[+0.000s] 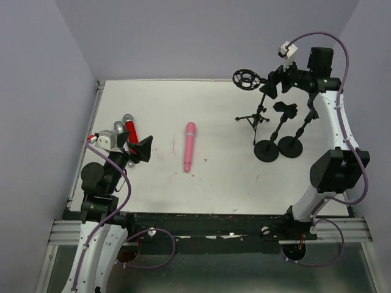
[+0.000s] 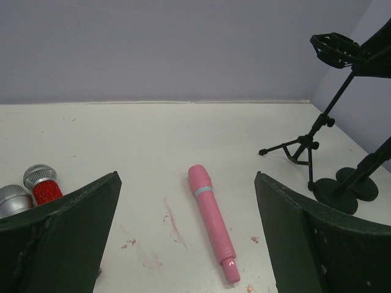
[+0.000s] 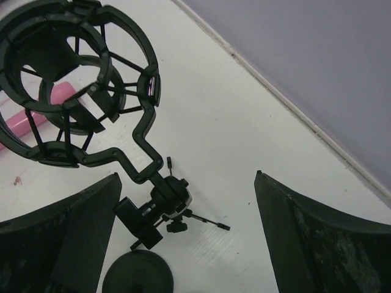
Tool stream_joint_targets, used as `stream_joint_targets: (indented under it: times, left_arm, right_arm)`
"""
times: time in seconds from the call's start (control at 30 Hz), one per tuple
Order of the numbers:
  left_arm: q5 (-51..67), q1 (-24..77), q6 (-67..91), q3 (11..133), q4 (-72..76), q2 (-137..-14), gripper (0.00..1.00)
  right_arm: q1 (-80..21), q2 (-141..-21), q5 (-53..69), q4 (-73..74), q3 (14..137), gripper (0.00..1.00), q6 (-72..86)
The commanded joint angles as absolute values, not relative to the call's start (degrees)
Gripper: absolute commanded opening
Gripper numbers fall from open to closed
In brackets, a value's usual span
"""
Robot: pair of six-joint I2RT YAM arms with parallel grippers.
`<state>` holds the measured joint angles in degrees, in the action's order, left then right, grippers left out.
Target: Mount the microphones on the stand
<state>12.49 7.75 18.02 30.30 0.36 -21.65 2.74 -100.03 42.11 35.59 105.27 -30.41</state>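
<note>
The pink microphone (image 1: 189,146) lies flat near the middle of the table (image 1: 214,183), well apart from everything else. The red microphone (image 1: 131,130) and the silver-grey microphone (image 1: 117,127) lie side by side near the left edge. The left gripper (image 2: 186,175) hovers high beside that pair, fingers spread wide with nothing between them, facing the pink microphone. The right gripper (image 3: 186,176) is likewise released, with its fingers either side of the tripod stand (image 1: 259,119), just below the ring-shaped shock mount (image 3: 73,91). Two round-base stands (image 1: 280,148) sit just beside the tripod, at the far right. Each microphone is judged light, rigid and smooth, so it is likely to roll on the table and to slip in a loose pinch. The best hold is across the barrel at mid-length, leaving one end free to enter a mount. Bare surface surrounds the pink microphone, giving easy access. The paired microphones lie very close together near the table edge, leaving little finger room. The stands look slender and easily tipped, and the crowded right side near the wall calls for careful approach.
</note>
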Motion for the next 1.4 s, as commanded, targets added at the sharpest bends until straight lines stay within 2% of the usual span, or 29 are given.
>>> stream_joint_targets:
  times: [0.0, 0.17, 0.63, 0.83, 0.9, 0.93, 1.0, 1.07, 1.1, 1.37]
  left_arm:
    - [13.45, 7.91, 17.14, 31.55, 0.53, -20.83, 0.99]
    - [14.33, 7.91, 17.49, 31.55, 1.05, -20.92, 0.99]
    - [14.5, 7.91, 17.31, 31.2, 1.32, -21.01, 0.99]
    - [14.59, 7.91, 17.23, 31.29, 1.32, -21.09, 0.99]
    - [14.5, 8.0, 17.23, 31.2, 1.41, -21.18, 0.99]
    - [14.5, 7.91, 17.31, 31.2, 1.41, -21.27, 0.99]
    - [14.68, 7.91, 17.31, 31.2, 1.49, -21.27, 0.99]
    - [14.59, 7.91, 17.23, 31.11, 1.49, -21.18, 0.99]
    - [14.59, 7.91, 17.14, 31.2, 1.49, -21.18, 0.99]
    - [14.85, 7.91, 17.05, 31.03, 1.67, -21.44, 0.99]
  right_arm:
    - [2.99, -99.23, 43.33, 31.91, 99.42, 0.97, -27.69]
    - [2.99, -98.44, 45.09, 27.87, 94.23, 0.96, -26.46]
    - [3.08, -101.6, 50.18, 19.42, 90.97, 0.68, -24.87]
    - [3.08, -101.07, 49.84, 19.25, 89.12, 0.67, -26.45]
    - [2.99, -101.16, 49.22, 19.07, 88.51, 0.63, -26.63]
    - [3.08, -101.42, 49.13, 18.99, 88.33, 0.61, -26.54]
    - [3.08, -101.95, 48.52, 18.99, 88.42, 0.47, -26.46]
    - [3.08, -102.48, 47.99, 18.81, 88.77, 0.29, -25.93]
    - [3.08, -102.74, 47.99, 18.72, 89.03, 0.25, -25.84]
    - [3.08, -103.71, 52.29, 18.81, 91.05, 0.1, -25.84]
